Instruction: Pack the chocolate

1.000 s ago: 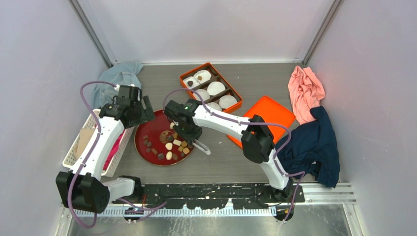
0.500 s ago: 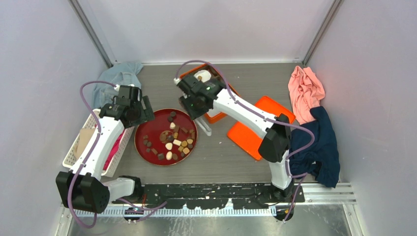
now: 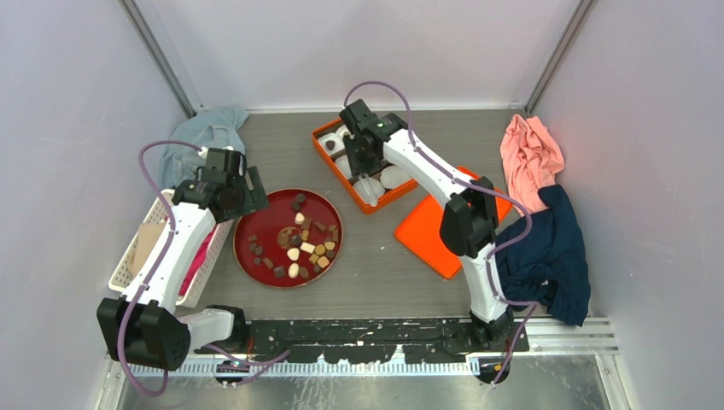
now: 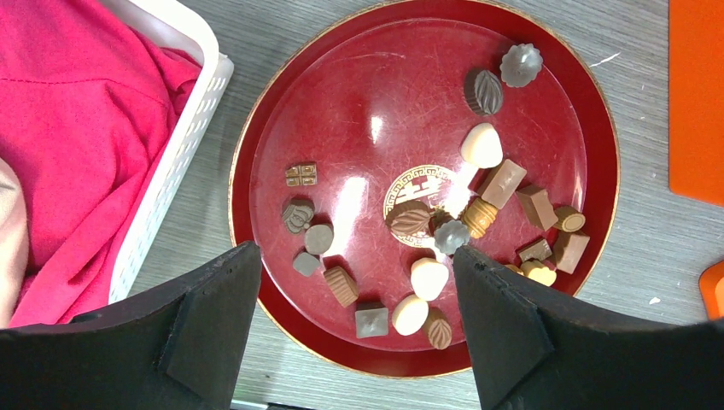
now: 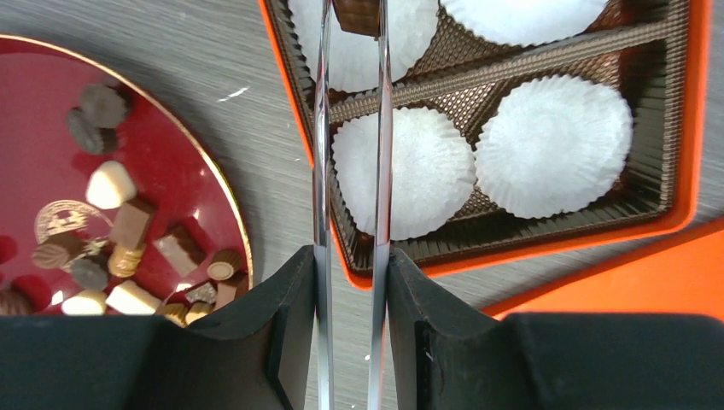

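Several small chocolates (image 3: 300,243), dark, tan and cream, lie on a red plate (image 3: 265,224); they also show in the left wrist view (image 4: 478,145). My left gripper (image 4: 354,282) is open and empty above the plate's back left rim. My right gripper (image 5: 352,256) is shut on metal tongs (image 5: 350,171). The tong tips pinch a brown chocolate (image 5: 357,13) over a white paper cup (image 5: 401,184) in the orange box (image 5: 546,248). In the top view this gripper (image 3: 365,166) is over the box (image 3: 318,135).
The orange lid (image 3: 452,213) lies right of the box. A white basket (image 3: 137,248) with pink cloth stands at the left. A grey-blue cloth (image 3: 205,128) lies at the back left. Pink (image 3: 529,158) and navy (image 3: 546,252) cloths lie at the right.
My right arm has swung from the red plate back and right to the orange box, carrying the tongs. The left arm has not moved.
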